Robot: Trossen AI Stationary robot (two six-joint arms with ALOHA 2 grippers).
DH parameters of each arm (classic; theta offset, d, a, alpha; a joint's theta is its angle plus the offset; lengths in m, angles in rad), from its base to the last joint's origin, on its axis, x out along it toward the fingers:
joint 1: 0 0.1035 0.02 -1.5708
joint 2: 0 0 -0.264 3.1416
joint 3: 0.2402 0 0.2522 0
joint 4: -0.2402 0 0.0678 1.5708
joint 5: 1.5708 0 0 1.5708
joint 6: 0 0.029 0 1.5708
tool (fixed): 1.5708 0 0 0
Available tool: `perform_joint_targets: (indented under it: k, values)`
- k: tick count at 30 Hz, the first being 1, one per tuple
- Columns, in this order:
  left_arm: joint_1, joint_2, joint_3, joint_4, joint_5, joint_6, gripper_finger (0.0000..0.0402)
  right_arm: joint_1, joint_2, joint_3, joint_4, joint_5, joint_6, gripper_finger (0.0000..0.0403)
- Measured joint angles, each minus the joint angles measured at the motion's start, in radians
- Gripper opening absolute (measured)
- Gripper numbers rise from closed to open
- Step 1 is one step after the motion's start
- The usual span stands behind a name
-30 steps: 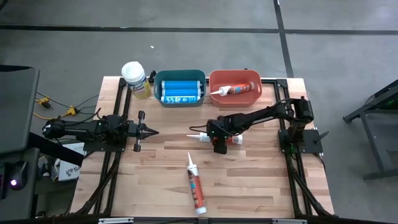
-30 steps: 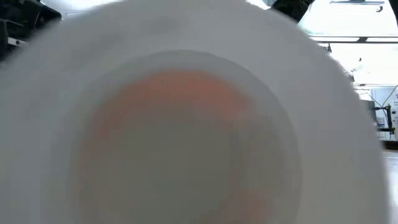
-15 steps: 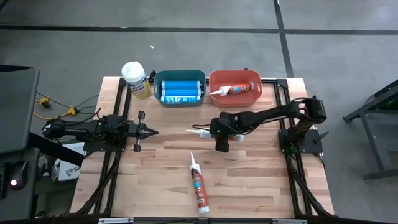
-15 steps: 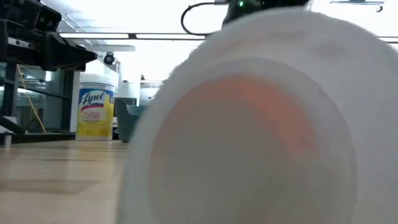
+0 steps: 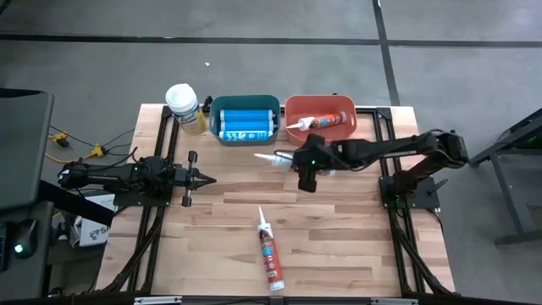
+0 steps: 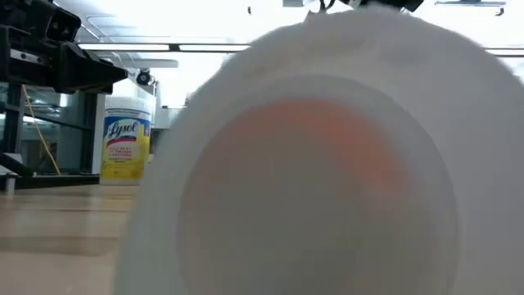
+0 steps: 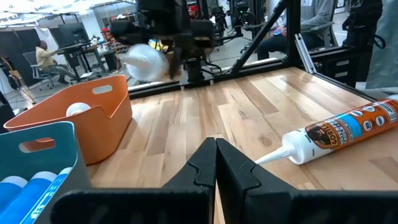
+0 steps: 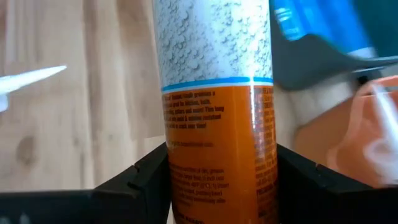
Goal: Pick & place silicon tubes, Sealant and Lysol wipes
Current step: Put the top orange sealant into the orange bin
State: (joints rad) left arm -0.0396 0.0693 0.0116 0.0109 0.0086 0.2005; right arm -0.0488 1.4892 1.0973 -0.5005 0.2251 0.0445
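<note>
My high view: bench (image 5: 212, 254) carries Lysol wipes (image 5: 185, 108) at 11 o'clock; first bin (image 5: 245, 119) just right of wipes, second bin (image 5: 319, 119) right again, tube inside. Loose tube (image 5: 268, 252) lies toward 6. Right gripper (image 5: 308, 172) near centre, before second bin, clamping held tube (image 5: 275, 158). Left gripper (image 5: 206, 179) at 9.

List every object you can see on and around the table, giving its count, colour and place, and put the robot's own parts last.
Round Lysol wipes canister: one, white lid, pale yellow label, back left corner.
Teal plastic bin: one, back centre, holding blue tubes.
Orange plastic bin: one, beside the teal bin, holding one white-nozzled tube.
Orange-and-white sealant tube on the wood: one, front centre.
Orange-and-white sealant tube in the grip: one, near the bins.
Left gripper: dark, shut, left side.
Right gripper: dark, clamping the tube.
</note>
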Motion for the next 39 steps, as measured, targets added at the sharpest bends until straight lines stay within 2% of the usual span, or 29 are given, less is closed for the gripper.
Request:
perform_joint_targets:
  k: [9,15,19,24,39]
  values:
    - [0.0,0.0,0.0,0.0,0.0,0.0,0.0,-0.076,-0.09,0.0,-0.007,-0.027,-0.117,0.0208]
    - [0.0,0.0,0.0,0.0,0.0,0.0,0.0,-0.167,-0.134,0.002,-0.016,0.005,-0.236,0.0208]
    - [0.0,0.0,0.0,0.0,0.0,0.0,0.0,-0.239,-0.129,0.002,-0.019,0.008,-0.373,0.0208]
    - [0.0,0.0,0.0,0.0,0.0,0.0,0.0,-0.321,-0.123,0.002,-0.012,0.078,-0.542,0.0208]
    - [0.0,0.0,0.0,0.0,0.0,0.0,0.0,-0.516,-0.021,0.001,0.086,0.109,-0.753,0.0208]
